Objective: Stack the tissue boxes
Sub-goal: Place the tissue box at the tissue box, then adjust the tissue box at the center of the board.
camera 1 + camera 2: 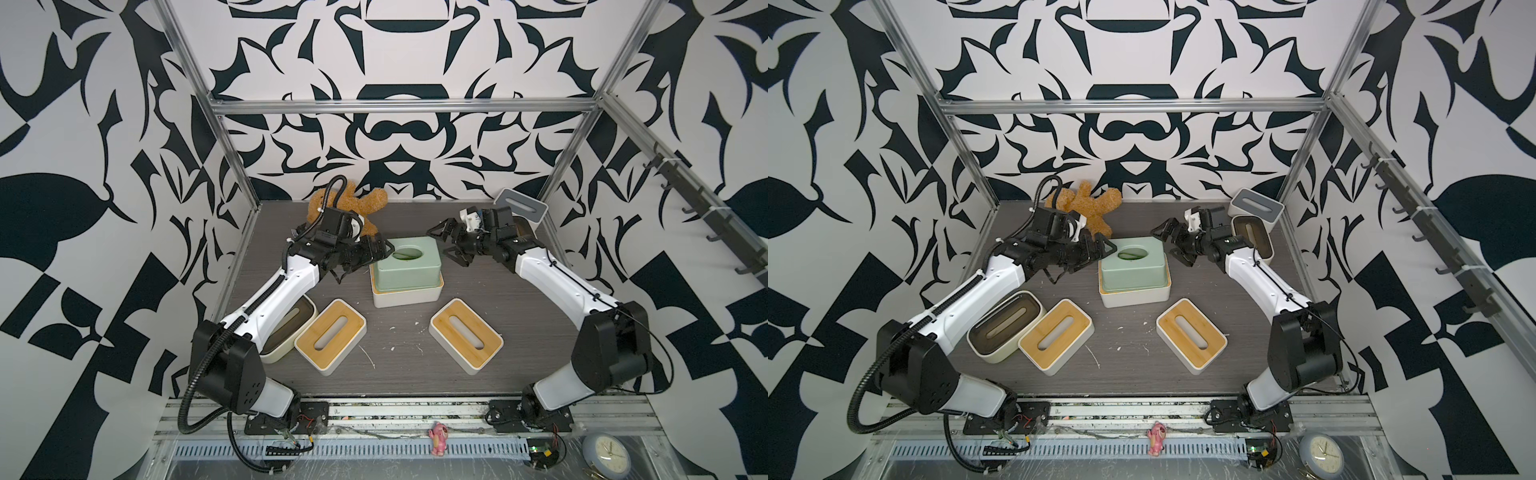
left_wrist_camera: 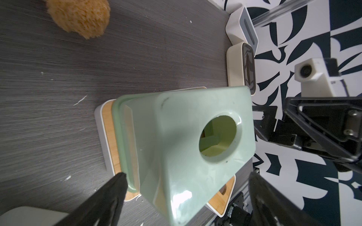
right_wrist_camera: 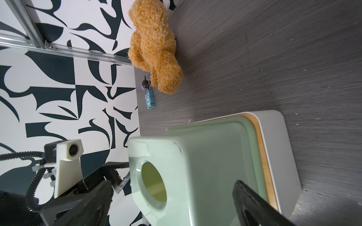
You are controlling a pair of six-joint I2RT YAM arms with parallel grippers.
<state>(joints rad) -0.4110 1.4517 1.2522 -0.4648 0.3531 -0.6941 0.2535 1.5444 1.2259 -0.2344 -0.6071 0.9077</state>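
You have the sage green tissue box [image 1: 405, 262] resting on a white box with a bamboo lid [image 1: 407, 296] at the table's centre. Your left gripper [image 1: 360, 262] stands wide at the stack's 9 o'clock and your right gripper [image 1: 446, 247] wide at its 3 o'clock, both empty. Of the other bamboo-lidded white boxes, one [image 1: 331, 336] lies at 7 o'clock and one [image 1: 465, 336] at 5. A rounded cream box with a dark-brown lid [image 1: 1007, 326] lies at 8 o'clock. Its twin [image 1: 1252, 232] lies at 2 o'clock beside the grey-lidded white box [image 1: 1255, 208].

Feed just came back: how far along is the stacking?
Done: sage green box sits on one bamboo-lid white box. In hand: nothing; left fingers and right fingers open at its ends. Left: two bamboo-lid boxes, two cream boxes and the grey-lid box, all unstacked.
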